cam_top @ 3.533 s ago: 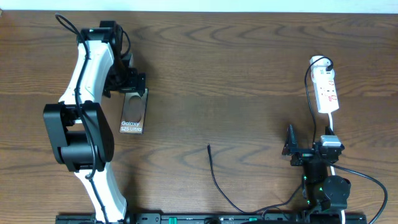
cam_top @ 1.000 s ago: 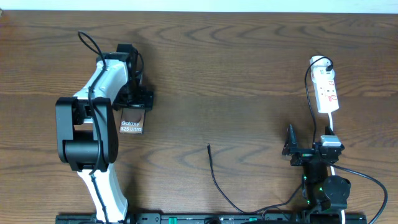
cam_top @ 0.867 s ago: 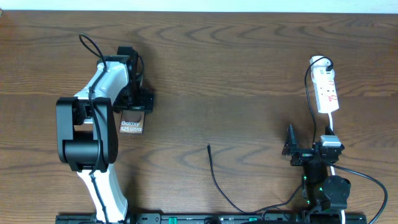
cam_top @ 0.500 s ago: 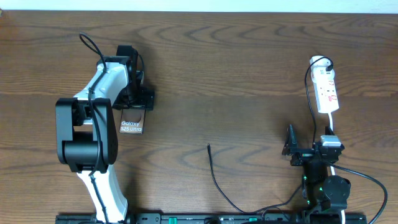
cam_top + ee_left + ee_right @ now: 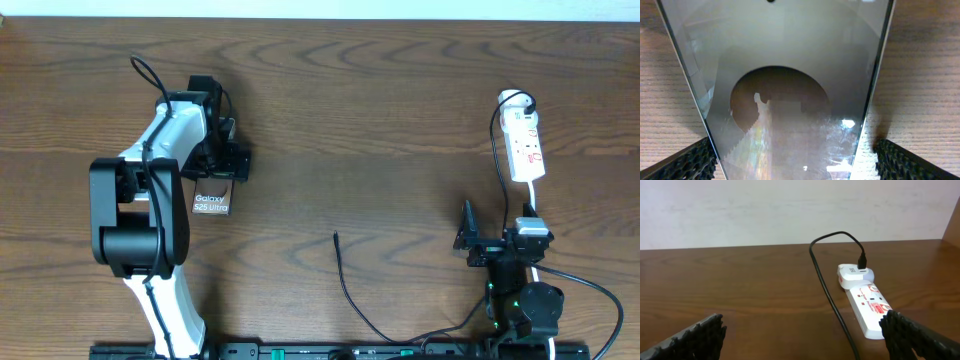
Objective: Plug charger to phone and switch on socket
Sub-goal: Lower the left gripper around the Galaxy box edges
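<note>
The phone (image 5: 211,203) lies flat on the table at the left, its "Galaxy" lettering showing below my left gripper (image 5: 224,166). In the left wrist view the phone (image 5: 790,75) fills the frame. My left gripper (image 5: 795,162) is open, with a finger on each side of the phone's long edges and a thin strip of wood showing by the right finger. The charger tip (image 5: 336,236) lies loose mid-table. Its black cable (image 5: 830,297) runs to the white plug on the socket (image 5: 525,145), which also shows in the right wrist view (image 5: 869,306). My right gripper (image 5: 466,232) is open and empty, its fingers (image 5: 800,340) wide apart.
The charger cable (image 5: 365,318) curves towards the front edge of the table. A pale wall rises behind the table's far edge (image 5: 740,247). A white cord (image 5: 533,200) runs from the socket towards my right arm.
My left arm has swung to the right and settled over the phone's upper part. The phone has not moved. The right arm and charger have not moved.
</note>
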You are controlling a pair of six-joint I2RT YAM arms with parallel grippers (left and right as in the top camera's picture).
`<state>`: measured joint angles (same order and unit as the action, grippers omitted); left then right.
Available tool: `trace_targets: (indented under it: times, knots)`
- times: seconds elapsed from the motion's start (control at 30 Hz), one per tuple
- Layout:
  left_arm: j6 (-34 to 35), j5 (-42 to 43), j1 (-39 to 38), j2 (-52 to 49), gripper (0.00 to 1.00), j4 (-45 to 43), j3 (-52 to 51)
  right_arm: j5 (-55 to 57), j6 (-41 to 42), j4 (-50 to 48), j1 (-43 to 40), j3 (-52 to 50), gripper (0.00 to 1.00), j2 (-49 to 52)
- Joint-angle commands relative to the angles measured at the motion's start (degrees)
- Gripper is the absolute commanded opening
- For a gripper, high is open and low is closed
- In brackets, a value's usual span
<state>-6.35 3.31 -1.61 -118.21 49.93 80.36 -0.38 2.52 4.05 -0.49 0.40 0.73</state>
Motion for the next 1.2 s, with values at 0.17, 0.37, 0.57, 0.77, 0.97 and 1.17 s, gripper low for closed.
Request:
trace_targets:
  times: [0.17,0.37,0.57,0.77,0.97,1.17]
  knots:
    - [-1.18,0.94,0.35,0.26,0.98,-1.4,-2.51,0.22,-0.46,0.24,0.55,-0.09,0.99,-0.13]
    - [-1.16,0.94,0.35,0.26,0.98,-1.73,-2.51,0.22,-0.46,0.24,0.55,-0.09,0.99,-0.13]
    - [-1.14,0.96,0.35,0.24,0.98,-3.34,-2.51,0.22,-0.48,0.24,0.55,-0.09,0.99,-0.13]
    - [-1.16,0.96,0.35,0.26,0.98,-4.66,-2.51,0.22,-0.48,0.24,0.55,-0.09,0.99,-0.13]
    - [-1.18,0.94,0.35,0.24,0.98,-4.83,-2.51,0.22,-0.48,0.24,0.55,-0.09,0.99,-0.13]
    - [-1.62,0.63,0.35,0.24,0.98,-4.61,-2.51,0.22,-0.48,0.24,0.55,-0.09,0.99,-0.13]
